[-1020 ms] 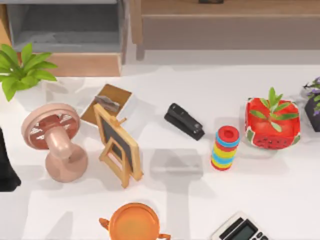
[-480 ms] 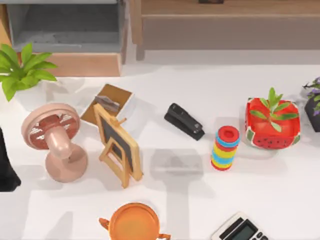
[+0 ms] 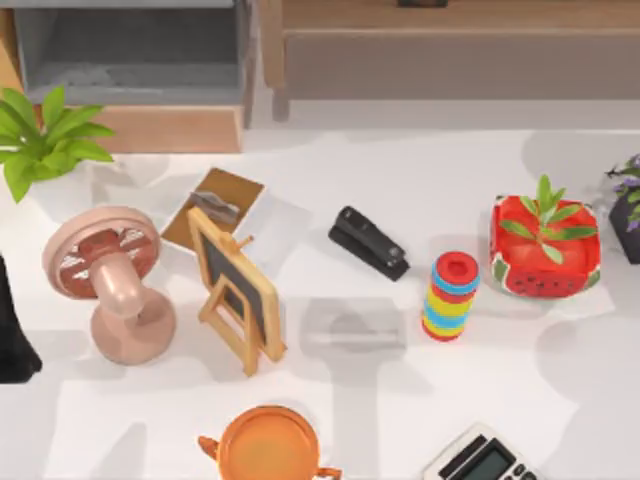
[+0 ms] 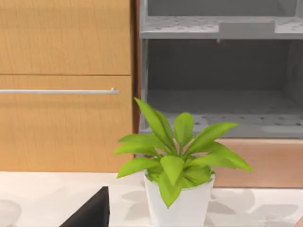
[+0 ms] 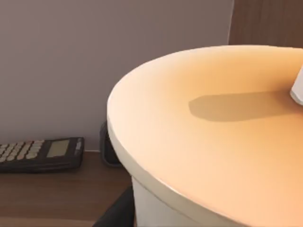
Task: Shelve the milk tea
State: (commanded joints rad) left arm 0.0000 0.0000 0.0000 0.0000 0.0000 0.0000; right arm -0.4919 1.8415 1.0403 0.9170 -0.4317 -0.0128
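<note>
- The milk tea (image 3: 213, 208) is the round-lidded cup with a straw, close up at the right end effector; a flat carton lies on the desk (image 3: 400, 200) at about ten o'clock from the desk's middle, with its brown face and small greyish picture turned up and a white side visible. It touches, or nearly touches, the chalkboard easel (image 3: 235, 290), which stands at its five o'clock and leans over its near corner.
- The open grey shelf (image 3: 130, 60) is at twelve o'clock from the carton, a little to the left.
- The left arm's dark body (image 3: 12, 330) waits at the desk's nine o'clock edge. I cannot tell if either end effector is apart or together.
- Risk, in my judgement: an end effector moving by the cup can hit it and tip it, because the two are so close.
- The pink fan (image 3: 105, 275) at the carton's seven o'clock and the green plant (image 3: 45, 140) at its ten o'clock stand on its left.
- A round cup gives little flat side to hold, so it may slip.
</note>
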